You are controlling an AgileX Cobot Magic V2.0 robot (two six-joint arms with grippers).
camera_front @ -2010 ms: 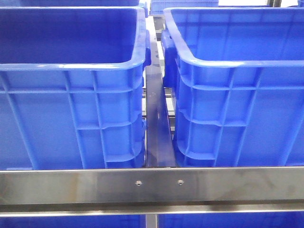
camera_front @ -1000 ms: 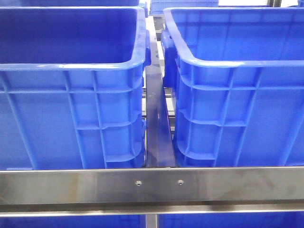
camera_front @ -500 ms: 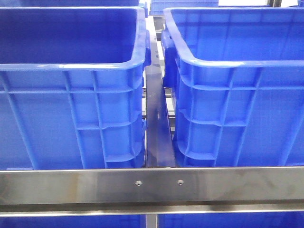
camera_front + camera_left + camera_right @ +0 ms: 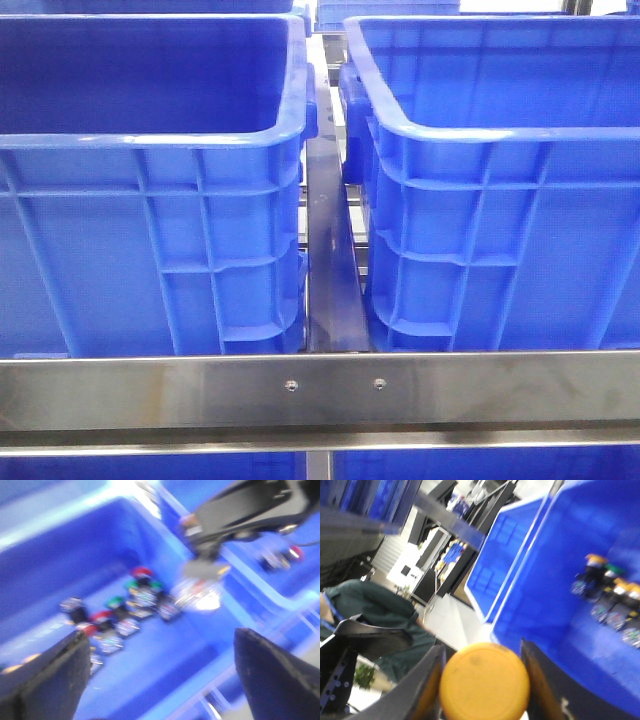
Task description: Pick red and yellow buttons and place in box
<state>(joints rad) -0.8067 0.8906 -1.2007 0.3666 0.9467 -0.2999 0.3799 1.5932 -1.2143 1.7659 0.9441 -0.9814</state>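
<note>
Front view: two blue crates side by side, left crate at nine o'clock, right crate at three, a steel rail crossing at six. Left gripper hangs with jaws spread wide and nothing between them, over a blurred cluster of red and green buttons on a bin floor. Right gripper has its fingers closed against a yellow button; more buttons lie in the blue bin beyond, with a shelved room behind.
</note>
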